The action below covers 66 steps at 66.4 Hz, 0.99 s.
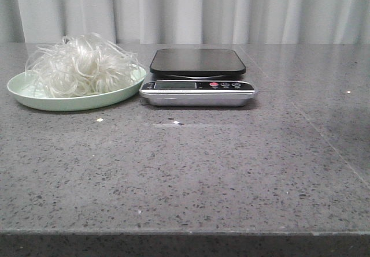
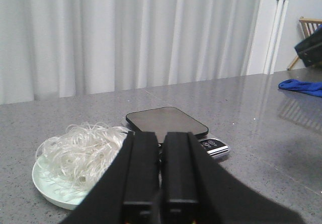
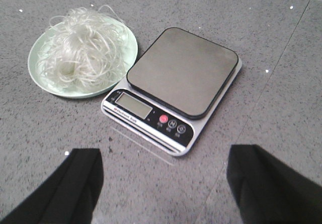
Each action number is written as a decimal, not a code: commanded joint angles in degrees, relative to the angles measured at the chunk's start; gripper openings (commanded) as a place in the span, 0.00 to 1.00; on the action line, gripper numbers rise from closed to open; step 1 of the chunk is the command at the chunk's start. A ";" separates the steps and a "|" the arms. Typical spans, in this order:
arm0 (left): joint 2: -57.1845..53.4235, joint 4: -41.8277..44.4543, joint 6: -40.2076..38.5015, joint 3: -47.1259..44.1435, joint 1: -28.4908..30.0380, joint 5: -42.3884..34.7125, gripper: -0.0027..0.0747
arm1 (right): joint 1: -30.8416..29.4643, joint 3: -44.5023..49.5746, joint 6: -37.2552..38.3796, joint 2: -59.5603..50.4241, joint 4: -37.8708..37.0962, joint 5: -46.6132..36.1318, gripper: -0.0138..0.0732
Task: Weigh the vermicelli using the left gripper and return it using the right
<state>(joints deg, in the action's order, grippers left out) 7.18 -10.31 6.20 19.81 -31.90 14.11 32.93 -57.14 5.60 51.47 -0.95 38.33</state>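
Observation:
The vermicelli [image 1: 81, 65], a fluffy nest of thin white strands, lies on a pale green plate [image 1: 34, 98] at the back left of the table. It also shows in the left wrist view [image 2: 83, 151] and the right wrist view [image 3: 83, 45]. A kitchen scale [image 1: 198, 78] with an empty black platform [image 3: 183, 70] stands right of the plate. Neither gripper shows in the front view. My left gripper [image 2: 160, 148] is shut and empty, held above the table short of the scale. My right gripper [image 3: 163, 166] is open wide and empty, above bare table in front of the scale.
A grey speckled stone table [image 1: 185, 170] with a white curtain [image 1: 185, 8] behind it. In the left wrist view a blue cloth [image 2: 301, 87] lies far off to the side, near a wooden frame [image 2: 307, 27].

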 commanded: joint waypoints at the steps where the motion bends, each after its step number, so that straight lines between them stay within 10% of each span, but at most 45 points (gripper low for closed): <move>1: 0.67 -0.71 -0.12 1.41 -0.37 -4.55 0.20 | -0.17 8.18 -0.68 -8.42 -0.88 -10.59 0.86; 40: 0.67 -0.71 -0.12 1.41 -0.37 -3.98 0.20 | -0.17 41.99 -0.68 -44.68 -2.13 -38.33 0.86; 57: 0.67 -0.71 -0.12 1.41 -0.37 -3.98 0.20 | -0.17 42.56 -0.68 -44.63 -2.26 -40.52 0.30; 66: 0.67 -0.71 -0.12 1.41 -0.37 -3.98 0.20 | -0.17 42.56 -0.68 -44.63 -2.26 -40.46 0.35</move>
<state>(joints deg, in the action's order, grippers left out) 7.18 -10.31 6.20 19.81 -31.90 14.32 32.93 -13.17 5.60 6.14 -2.35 2.76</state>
